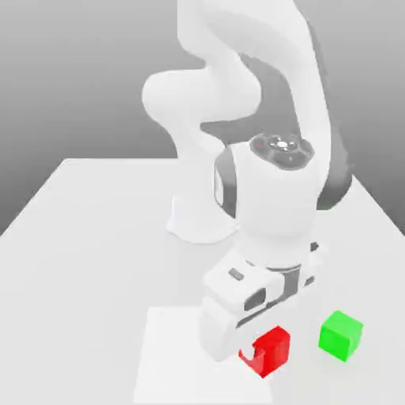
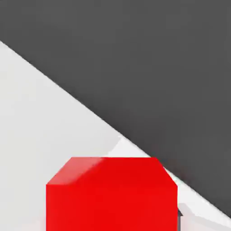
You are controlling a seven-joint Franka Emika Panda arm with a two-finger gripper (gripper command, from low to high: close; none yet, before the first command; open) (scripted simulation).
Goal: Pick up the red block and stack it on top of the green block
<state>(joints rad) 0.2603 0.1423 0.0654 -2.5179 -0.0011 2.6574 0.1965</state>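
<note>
The red block (image 1: 270, 350) is at the near part of the white bench (image 1: 95, 237), toward the exterior view's right; my pincer is at it, with the white hand body covering the block's side toward the exterior view's left; a pale finger (image 1: 247, 350) overlaps the block's face there, touching it; whether the pincer is closed on the block or merely set around it, I cannot tell, since the far finger is hidden behind the block and my hand.

The green block (image 1: 341, 334) stands on the bench beside the red block, toward the exterior view's right; the two blocks are near one another but apart, with a strip of bare bench between them; the green block carries nothing on its top face.

My arm (image 1: 237, 87) rises from its base (image 1: 198, 225) at the middle of the bench and bends forward over the red block; the wrist points downward.

In the hand view the red block (image 2: 112, 194) lies close before the camera, with its top face and one broad side lit; the white bench (image 2: 40, 126) runs diagonally behind it, meeting a dark grey background.
</note>
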